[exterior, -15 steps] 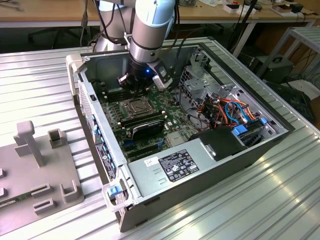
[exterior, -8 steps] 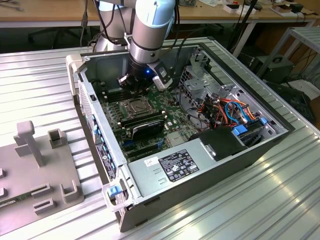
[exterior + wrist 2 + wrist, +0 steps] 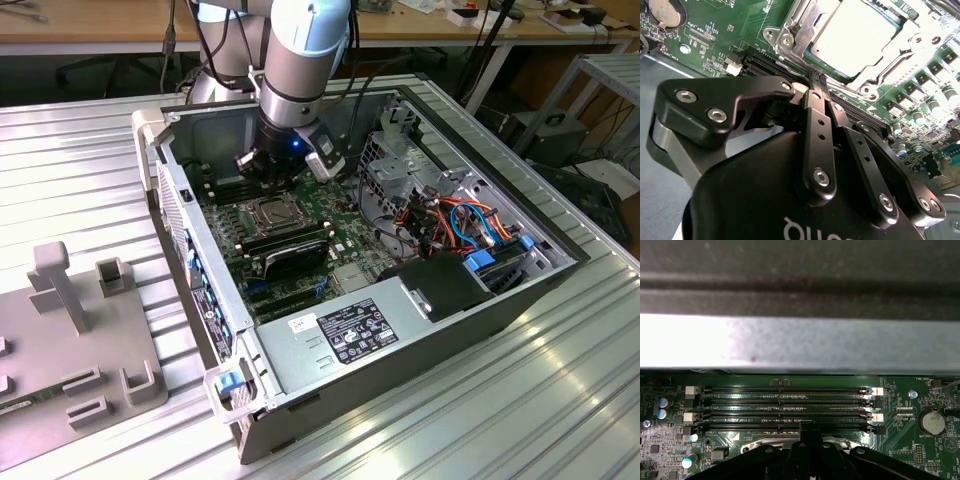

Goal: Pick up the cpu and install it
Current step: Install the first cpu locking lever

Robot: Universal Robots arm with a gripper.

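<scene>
The cpu (image 3: 855,37) lies flat in the socket on the green motherboard, its silver-grey face bright, with the hinged metal frame (image 3: 790,35) around it. My gripper (image 3: 815,77) hangs just beside the socket's edge, toward the memory slots, its two black fingers pressed together with nothing between them. In the exterior view the gripper (image 3: 266,180) hovers low inside the open computer case, directly behind the socket (image 3: 270,212). In the first wrist view the fingertips (image 3: 810,432) point down at the board between the socket's rim and the slots.
Empty memory slots (image 3: 785,407) run beside the socket, under the case's grey wall (image 3: 800,340). Black modules (image 3: 290,250), a power supply (image 3: 350,330) and coloured cables (image 3: 460,220) crowd the case. A grey fixture (image 3: 70,330) stands on the table at the exterior view's left.
</scene>
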